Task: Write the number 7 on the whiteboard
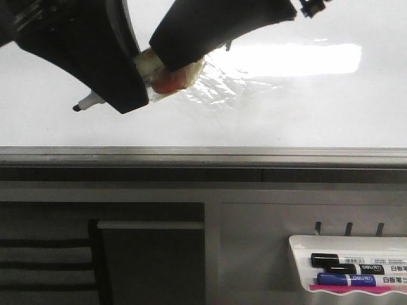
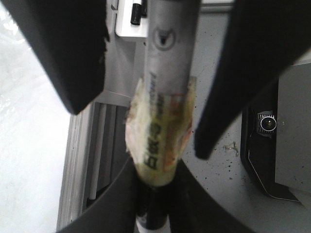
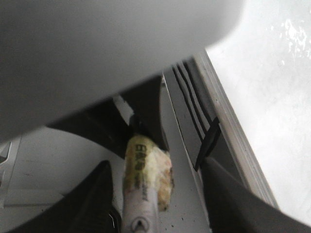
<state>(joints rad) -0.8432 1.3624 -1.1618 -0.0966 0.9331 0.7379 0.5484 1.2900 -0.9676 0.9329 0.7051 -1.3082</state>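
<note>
The whiteboard (image 1: 286, 114) fills the upper front view, with a bright glare and a wrinkled shiny patch. No number 7 shows on it. My left gripper (image 1: 135, 95) is shut on a marker (image 1: 92, 101) whose black tip points left just over the board. The marker's body is wrapped in yellowish tape (image 1: 168, 73). My right gripper (image 1: 175, 57) reaches in from the upper right, jaws open on either side of the taped body. In the left wrist view my left gripper (image 2: 155, 208) clamps the marker (image 2: 165, 73). In the right wrist view my right gripper (image 3: 155, 204) straddles the marker (image 3: 141, 189) with gaps.
A grey metal edge rail (image 1: 203, 155) runs along the board's near side. A small white marker tray (image 1: 299, 244) at the lower right holds a black marker (image 1: 337, 260) and a blue marker (image 1: 346, 279). A dark cabinet panel (image 1: 152, 267) lies below the rail.
</note>
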